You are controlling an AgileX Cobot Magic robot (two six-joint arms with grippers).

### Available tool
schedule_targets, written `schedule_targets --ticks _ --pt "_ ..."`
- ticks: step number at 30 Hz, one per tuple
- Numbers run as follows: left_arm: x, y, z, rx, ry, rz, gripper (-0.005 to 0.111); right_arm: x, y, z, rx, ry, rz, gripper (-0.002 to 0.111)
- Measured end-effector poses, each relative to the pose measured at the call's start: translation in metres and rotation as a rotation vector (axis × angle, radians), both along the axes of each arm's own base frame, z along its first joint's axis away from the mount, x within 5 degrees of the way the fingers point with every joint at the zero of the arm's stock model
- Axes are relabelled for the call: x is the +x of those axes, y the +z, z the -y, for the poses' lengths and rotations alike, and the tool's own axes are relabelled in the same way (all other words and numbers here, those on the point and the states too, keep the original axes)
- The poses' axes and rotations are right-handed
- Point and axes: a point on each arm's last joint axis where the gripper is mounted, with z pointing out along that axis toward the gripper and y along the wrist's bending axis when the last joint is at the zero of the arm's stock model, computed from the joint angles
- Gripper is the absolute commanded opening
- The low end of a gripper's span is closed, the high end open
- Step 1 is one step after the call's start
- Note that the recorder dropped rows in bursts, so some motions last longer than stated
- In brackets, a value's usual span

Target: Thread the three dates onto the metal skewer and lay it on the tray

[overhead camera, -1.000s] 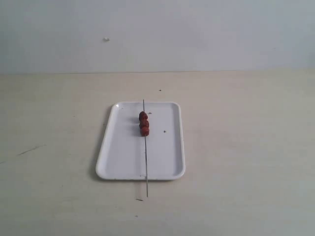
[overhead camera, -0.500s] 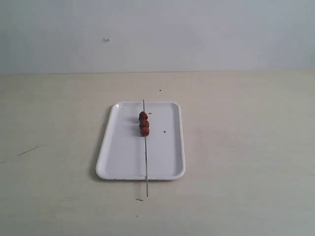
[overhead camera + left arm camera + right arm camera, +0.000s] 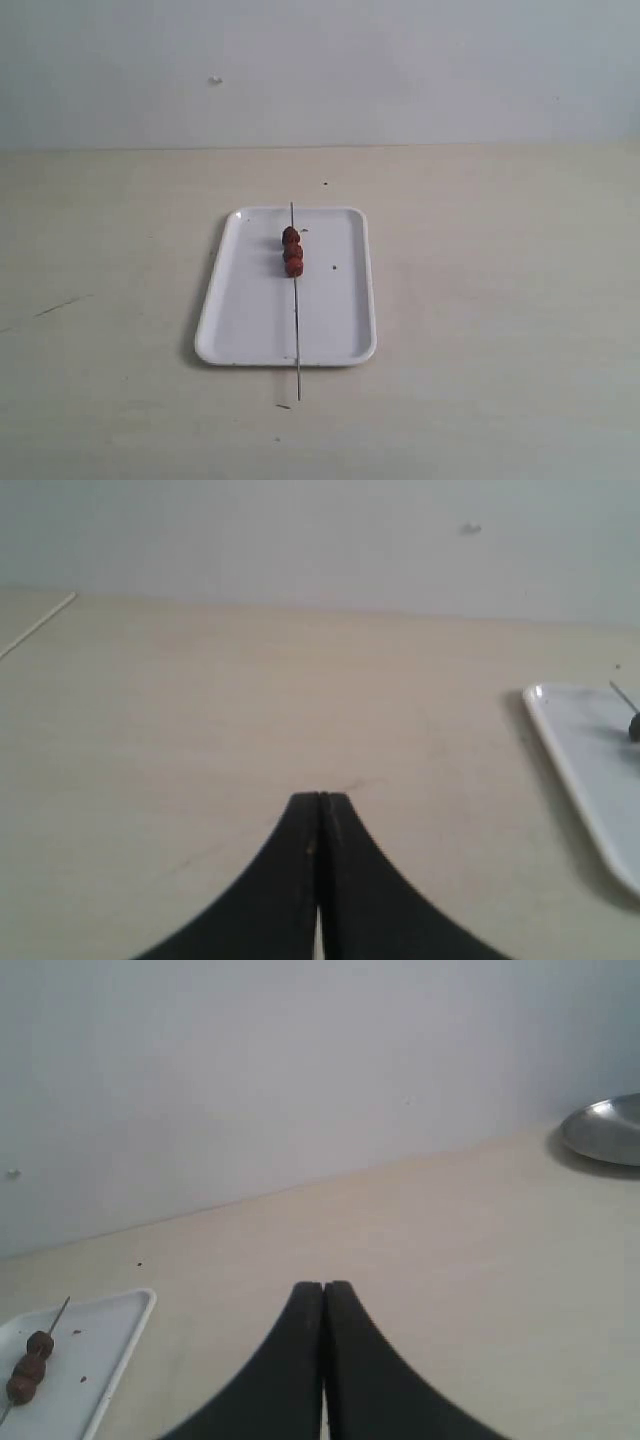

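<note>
I find the three dark red wrinkled dates [image 3: 292, 251] threaded on the thin grey metal skewer [image 3: 297, 330]. It lies lengthwise on the white rectangular tray [image 3: 240, 320], centre frame on the pale worktop [image 3: 500, 300]. Both the left fingers [image 3: 290, 880] and the right fingers [image 3: 295, 1360] are pressed closed, away from the tray.

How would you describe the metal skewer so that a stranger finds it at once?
On the pale table lies one white tray. Along its length runs the metal skewer, a thin grey rod overhanging the near rim; only it carries the three dates.
</note>
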Motion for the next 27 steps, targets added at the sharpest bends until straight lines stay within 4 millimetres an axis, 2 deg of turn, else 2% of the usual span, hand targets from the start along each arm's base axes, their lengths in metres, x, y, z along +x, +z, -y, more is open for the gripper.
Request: schedule_targets --ticks 4,10,21,27 --pt "-0.002 -0.0068 0.0002 0.013 -0.006 -0.078 0.0 0.0 0.0 0.0 0.0 0.0 0.0 0.0" --pt "-0.0023 -0.0076 0.0001 0.018 -0.007 -0.086 0.0 0.0001 0.0008 0.0 -0.001 0.0 0.009 0.0" --pt "-0.0026 -0.0073 0.0001 0.02 -0.007 -0.082 0.0 0.0002 0.002 0.0 -0.003 0.0 0.022 0.0" --pt "-0.0069 -0.0028 0.0 0.018 -0.004 -0.012 0.0 0.0002 0.002 0.0 -0.003 0.0 0.022 0.0"
